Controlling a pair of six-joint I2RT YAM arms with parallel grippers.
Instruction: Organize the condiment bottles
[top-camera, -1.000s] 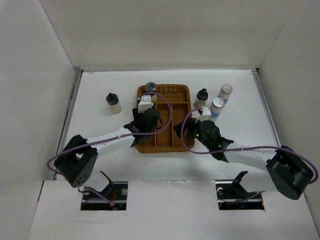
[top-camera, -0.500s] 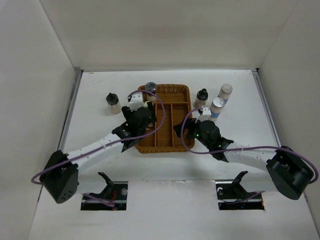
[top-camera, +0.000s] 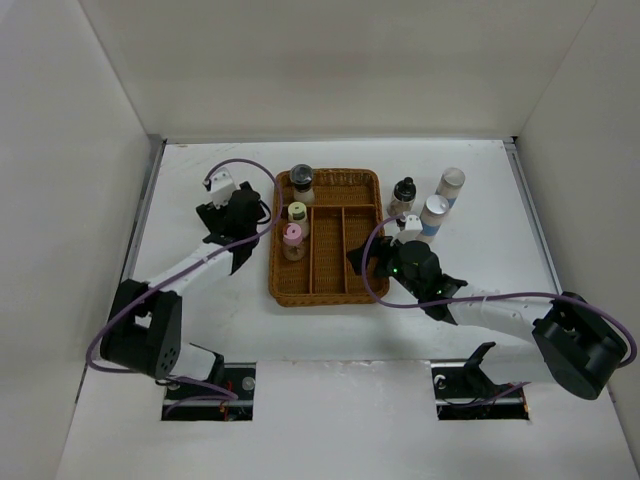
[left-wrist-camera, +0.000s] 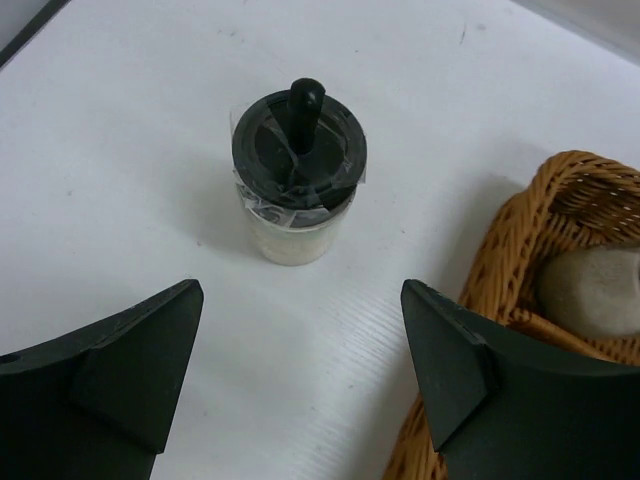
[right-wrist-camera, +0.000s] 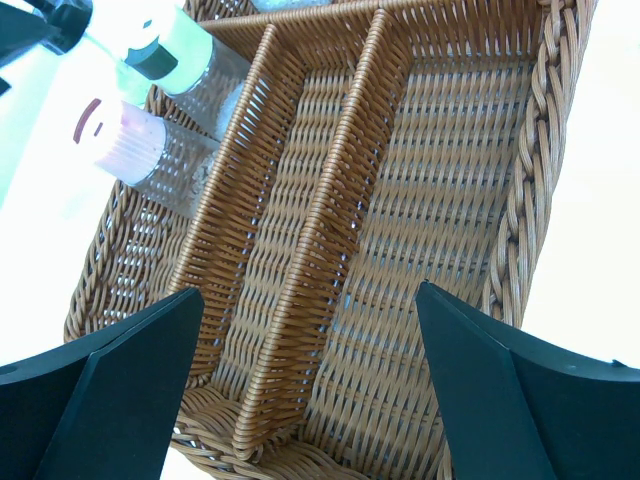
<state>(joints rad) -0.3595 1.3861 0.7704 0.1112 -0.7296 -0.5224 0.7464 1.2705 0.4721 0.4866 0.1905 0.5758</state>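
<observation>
Three bottles stand in the left half of the wicker tray (top-camera: 330, 298): a dark-capped jar (top-camera: 301, 180), a pale-yellow-capped bottle (top-camera: 297, 212) and a pink-capped bottle (top-camera: 292, 238). So the job looks a little under half done. The left gripper (left-wrist-camera: 300, 290), fingers spread wide and empty, faces a black-capped jar (left-wrist-camera: 298, 165) on the table just left of the tray (likely the next pick). The right gripper (right-wrist-camera: 308, 295), equally wide and empty, hangs over the tray's bare right compartments, while a black-capped bottle (top-camera: 404, 192) and two blue-labelled bottles (top-camera: 451, 183) wait beside the tray's right edge.

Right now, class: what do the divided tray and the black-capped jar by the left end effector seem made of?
Tray: woven wicker or rattan, matte brown, judging by braided strands. Jar: see-through body, glass or plastic, unclear which; dull black cap, likely plastic.
</observation>
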